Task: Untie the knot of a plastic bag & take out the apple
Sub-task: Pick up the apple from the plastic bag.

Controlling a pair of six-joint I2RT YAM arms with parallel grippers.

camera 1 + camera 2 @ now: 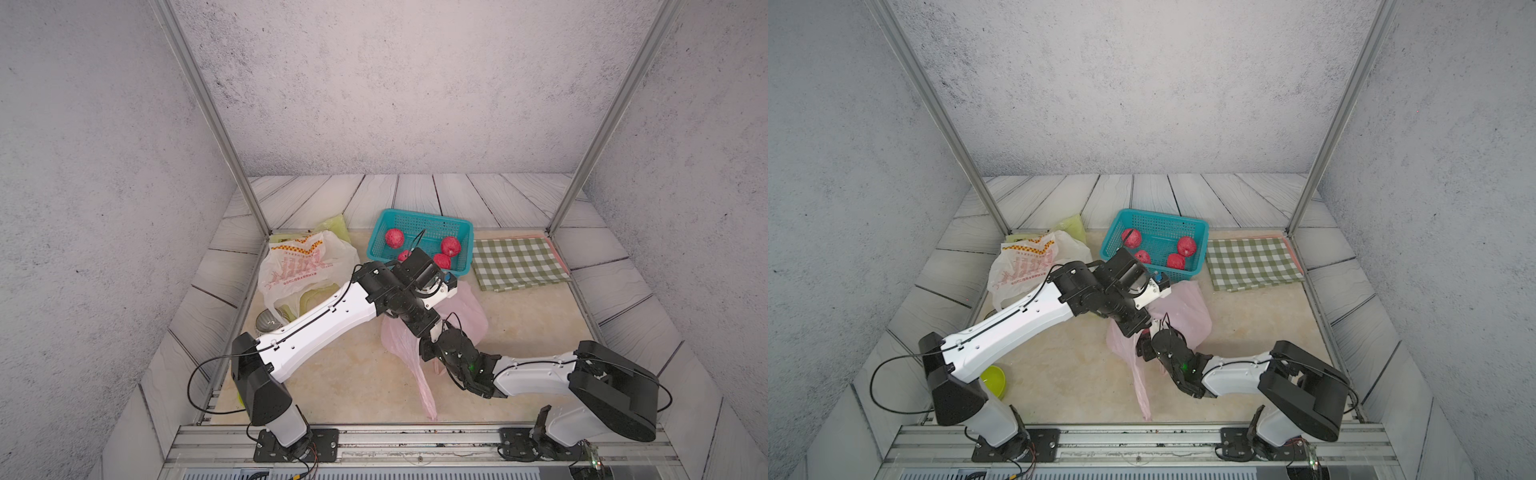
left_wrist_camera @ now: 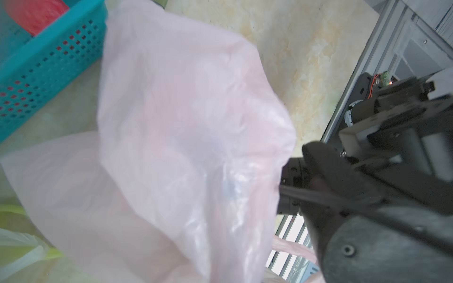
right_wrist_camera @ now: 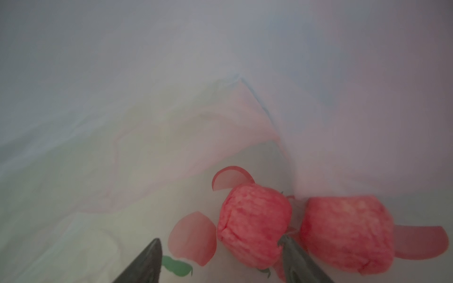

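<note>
Two red apples [image 3: 255, 225] lie inside the translucent pink plastic bag [image 2: 183, 134], as the right wrist view shows. The right claw [image 3: 219, 241] is inside that bag, jaws standing apart and gripping nothing. One apple sits between its fingers, against one finger and clear of the other. The second apple [image 3: 345, 230] sits just outside that same finger, beside the first. The left claw [image 1: 422, 328] is closed on the film at the bag's mouth, just ahead of the right claw's wrist. The pinch itself is hidden in both top views.

Apples counted: six. The four basket apples [image 1: 394, 237] lie in the teal perforated plastic basket [image 1: 424, 215], just beyond the left claw and just beside the pink bag.

Bags counted: three. Besides the pink one, a white plastic bag with red and orange print [image 1: 299, 262] and a yellow-green plastic bag [image 1: 332, 226] behind it lie well apart from both claws, on the left arm's side.

One green-and-white checked cloth [image 1: 519, 264] lies flat beside the basket, apart from both claws.
</note>
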